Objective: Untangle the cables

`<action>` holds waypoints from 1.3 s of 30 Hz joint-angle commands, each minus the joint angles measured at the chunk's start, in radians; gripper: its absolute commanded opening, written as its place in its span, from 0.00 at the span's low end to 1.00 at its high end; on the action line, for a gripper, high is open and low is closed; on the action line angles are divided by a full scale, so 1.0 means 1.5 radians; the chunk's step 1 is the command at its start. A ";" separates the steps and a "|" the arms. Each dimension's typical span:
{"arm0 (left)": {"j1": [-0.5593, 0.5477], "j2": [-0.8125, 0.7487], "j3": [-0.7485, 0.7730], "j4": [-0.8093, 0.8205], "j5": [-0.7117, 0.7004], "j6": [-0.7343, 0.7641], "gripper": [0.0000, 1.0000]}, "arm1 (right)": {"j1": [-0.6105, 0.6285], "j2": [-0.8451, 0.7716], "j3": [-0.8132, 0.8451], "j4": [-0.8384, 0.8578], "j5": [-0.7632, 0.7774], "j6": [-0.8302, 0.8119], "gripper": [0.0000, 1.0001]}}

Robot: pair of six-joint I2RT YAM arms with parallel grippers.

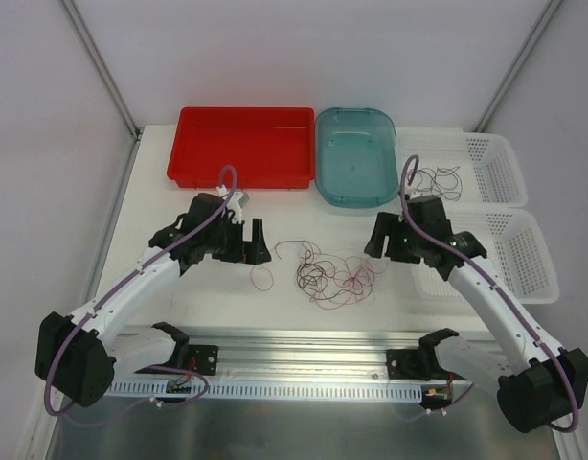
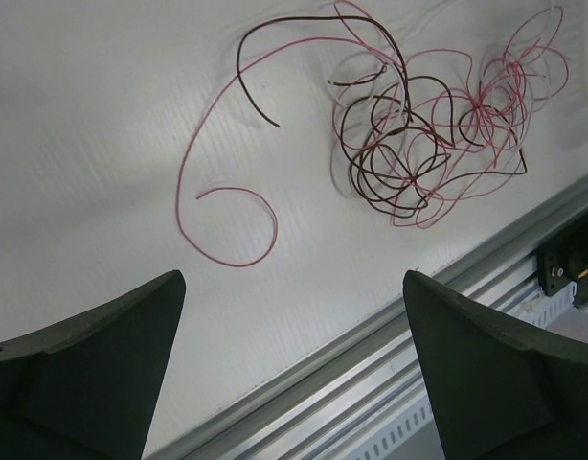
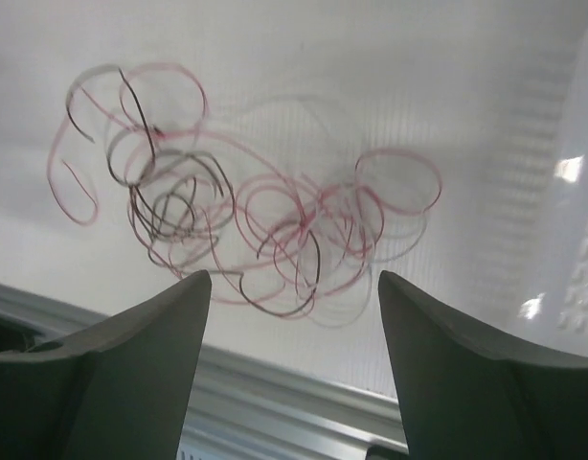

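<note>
Cables (image 1: 327, 273): one tangle flat on white table (image 1: 284, 206), centre of top view, between the two grippers; red and dark loops crossing many times.
Loose red strand (image 2: 227, 220): running out of the tangle to the left of the left-wrist frame, ending in a hook, apart from the knot.
Left gripper (image 1: 258, 241): fingers spread wide, nothing between, just left of the tangle.
Right gripper (image 1: 375, 240): fingers apart, empty, just right of the tangle.
Black strands (image 1: 438, 180): inside far white basket (image 1: 490, 146), upper right of top view, well apart from the tangle.
Risk, grab: closing on the dense middle likely catches several loops, dragging the whole clump.
Risk, miss: hair-thin wire flat on the table, so fingers may close on nothing or slip off.
Risk, pull: hard tug with the other side unheld likely tightens the knot or slides the clump toward metal rail (image 1: 304, 350).
Top view only: both arms, basket, gaps to the tangle.
Left wrist only: the free strand's full path, individual crossings.
Right wrist only: faint pale loops on the near side; wire or shadow, cannot tell.
</note>
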 commanded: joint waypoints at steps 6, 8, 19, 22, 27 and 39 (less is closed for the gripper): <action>-0.170 0.099 0.036 0.087 -0.100 -0.162 0.98 | 0.172 -0.033 -0.126 0.090 0.058 0.057 0.68; -0.203 0.133 0.037 0.094 -0.120 -0.193 0.97 | 0.197 -0.024 -0.112 0.106 0.061 0.021 0.64; -0.231 0.145 -0.041 0.154 -0.140 -0.281 0.95 | 0.265 0.140 -0.001 0.175 -0.045 -0.147 0.53; -0.231 0.121 -0.065 0.155 -0.144 -0.288 0.96 | 0.270 0.209 0.024 0.192 -0.071 -0.162 0.51; -0.231 0.083 -0.099 0.157 -0.156 -0.303 0.96 | 0.278 0.317 0.052 0.222 -0.095 -0.175 0.47; -0.231 0.011 -0.146 0.158 -0.157 -0.306 0.97 | 0.305 0.349 0.131 0.221 -0.073 -0.173 0.06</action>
